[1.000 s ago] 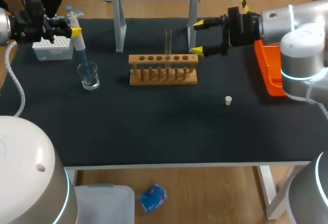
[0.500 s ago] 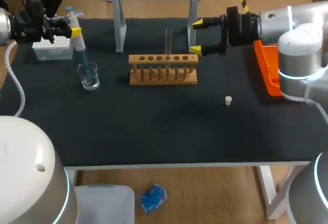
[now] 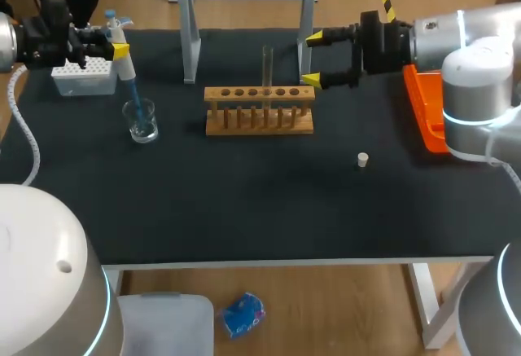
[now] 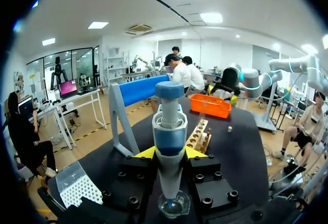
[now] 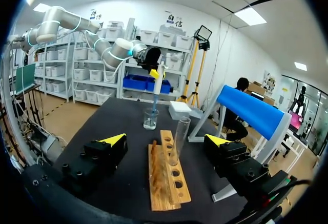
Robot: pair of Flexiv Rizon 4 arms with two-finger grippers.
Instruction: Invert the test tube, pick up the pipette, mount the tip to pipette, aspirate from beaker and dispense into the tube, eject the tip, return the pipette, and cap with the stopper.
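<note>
My left gripper (image 3: 118, 49) is clamped on the pipette (image 4: 169, 147), its yellow tips pressing the body from both sides. The blue tip (image 3: 135, 100) stands down in the beaker (image 3: 143, 123), which sits at nine o'clock from the wooden rack (image 3: 259, 115). I take this to be the aspirate step. To do it well I would hold the pipette upright, with the tip's end under the liquid but off the glass floor. I would draw slowly, then lift straight up past the rim before swinging toward three o'clock. The beaker is small clear glass, probably light enough to tip if dragged.

The test tube (image 3: 267, 66) stands upright in the rack, clear and uncapped. My right gripper (image 3: 313, 59) hangs at three o'clock of it, fingers wide apart, touching nothing. The white stopper (image 3: 363, 159) lies on the surface at four o'clock from the rack.
</note>
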